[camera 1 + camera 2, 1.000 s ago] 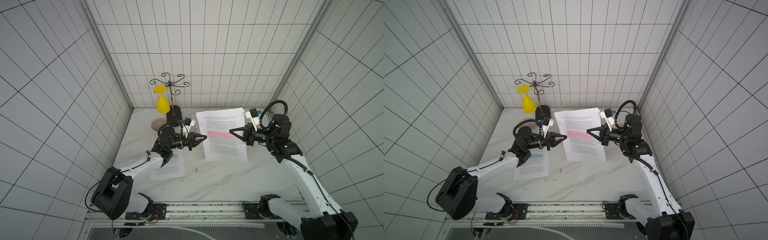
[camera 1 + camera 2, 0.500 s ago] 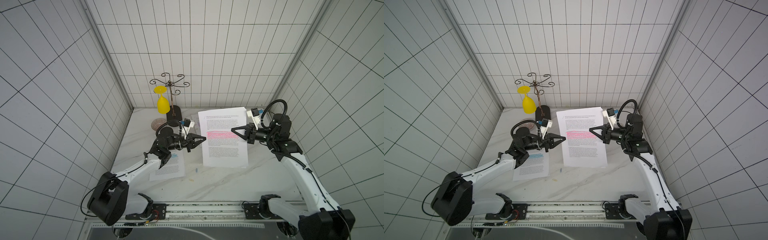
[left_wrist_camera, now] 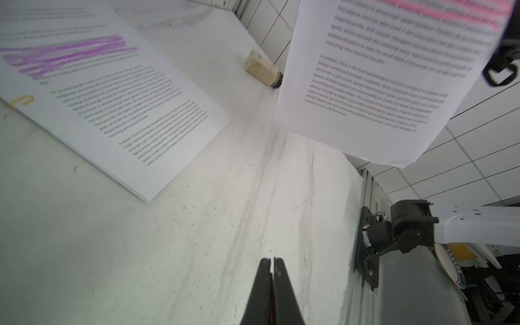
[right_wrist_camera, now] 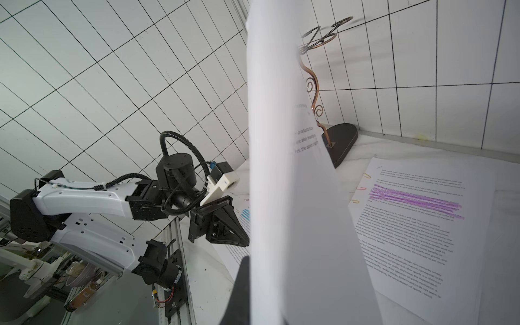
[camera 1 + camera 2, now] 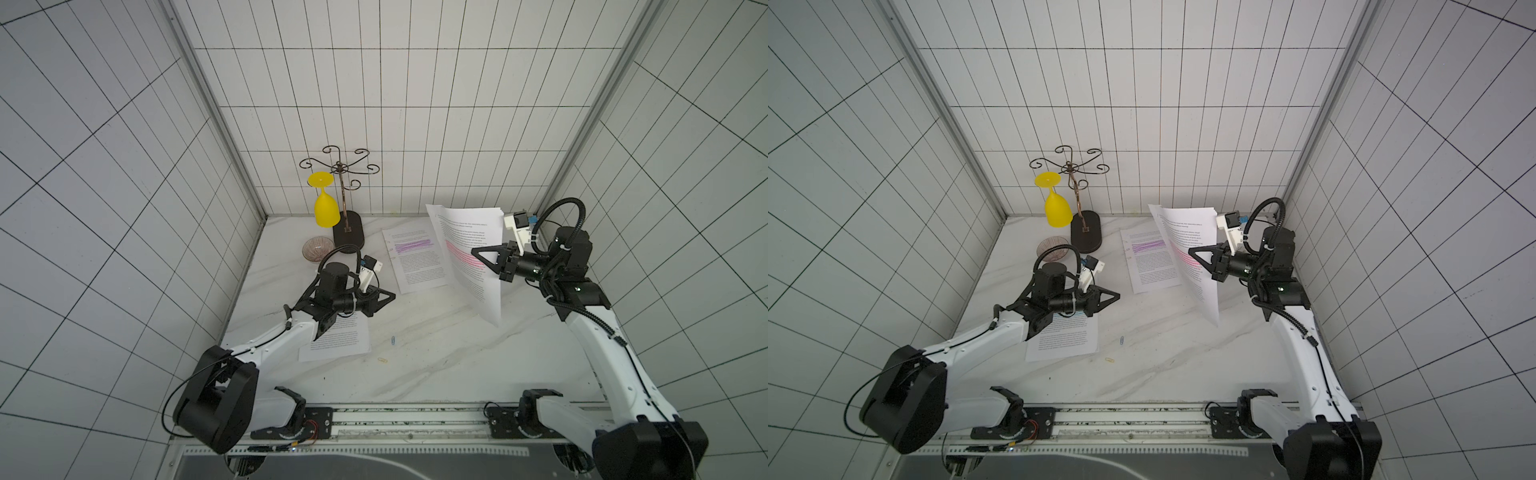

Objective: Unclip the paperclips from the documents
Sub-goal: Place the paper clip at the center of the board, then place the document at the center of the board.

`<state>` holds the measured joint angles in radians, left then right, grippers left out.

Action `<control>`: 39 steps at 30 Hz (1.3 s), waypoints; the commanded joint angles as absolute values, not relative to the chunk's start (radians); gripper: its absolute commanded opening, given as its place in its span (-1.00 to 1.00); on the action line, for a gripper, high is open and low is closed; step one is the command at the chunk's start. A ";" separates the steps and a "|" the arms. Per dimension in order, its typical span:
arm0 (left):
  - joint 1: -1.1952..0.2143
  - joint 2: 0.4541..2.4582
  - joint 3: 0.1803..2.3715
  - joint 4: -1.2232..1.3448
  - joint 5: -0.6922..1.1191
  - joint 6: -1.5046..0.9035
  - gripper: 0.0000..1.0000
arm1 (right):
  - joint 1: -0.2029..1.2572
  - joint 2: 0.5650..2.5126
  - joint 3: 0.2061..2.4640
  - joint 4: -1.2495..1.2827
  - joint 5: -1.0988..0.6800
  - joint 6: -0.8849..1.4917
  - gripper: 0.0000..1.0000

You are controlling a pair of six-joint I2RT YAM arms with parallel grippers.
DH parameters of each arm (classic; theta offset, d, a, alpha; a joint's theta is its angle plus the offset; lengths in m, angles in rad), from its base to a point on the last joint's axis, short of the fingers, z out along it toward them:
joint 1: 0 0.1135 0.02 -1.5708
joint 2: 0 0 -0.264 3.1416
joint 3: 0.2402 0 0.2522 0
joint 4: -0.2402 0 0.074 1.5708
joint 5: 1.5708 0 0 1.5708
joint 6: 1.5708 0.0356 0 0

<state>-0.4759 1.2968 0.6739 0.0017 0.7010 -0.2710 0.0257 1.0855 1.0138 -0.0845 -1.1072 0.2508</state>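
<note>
Pink-banded white paper stack (image 5: 461, 232), limp, light: pinched at edge in right gripper (image 5: 478, 253), beside purple-banded stack (image 5: 415, 266). Left gripper (image 5: 390, 297) clenched, empty.

Bare table (image 5: 436, 332) mid-scene, raised pink-marked stack (image 5: 469, 249) screening the right, jar (image 3: 263, 69) apparently behind it

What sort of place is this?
Probably a robotics test booth: white tiled walls enclose a marble-look tabletop, a left arm and right arm are mounted on a front rail, plus odd props like a yellow wine glass.
</note>
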 commanded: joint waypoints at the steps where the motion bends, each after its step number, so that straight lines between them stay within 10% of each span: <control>1: -0.553 1.266 0.646 -0.256 0.547 -0.148 -1.00 | 0.021 1.066 0.955 -0.069 -1.093 0.242 -1.00; 16: -0.665 1.386 0.604 -0.312 0.405 -0.201 -0.84 | 0.024 1.068 0.926 -0.090 -1.077 0.232 -1.00; 27: -0.665 1.421 0.632 -0.361 0.329 -0.215 -0.01 | 0.025 1.079 0.953 -0.227 -0.960 0.171 -1.00; 39: -0.664 1.409 0.839 -0.470 0.240 -0.148 0.02 | 0.023 1.214 1.018 -0.543 -0.715 0.218 -1.00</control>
<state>-0.6640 1.4094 0.7822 -0.4335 0.2802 -0.1886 0.0257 1.2148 0.9794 -0.4583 -0.7811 0.2142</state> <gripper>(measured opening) 0.512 0.047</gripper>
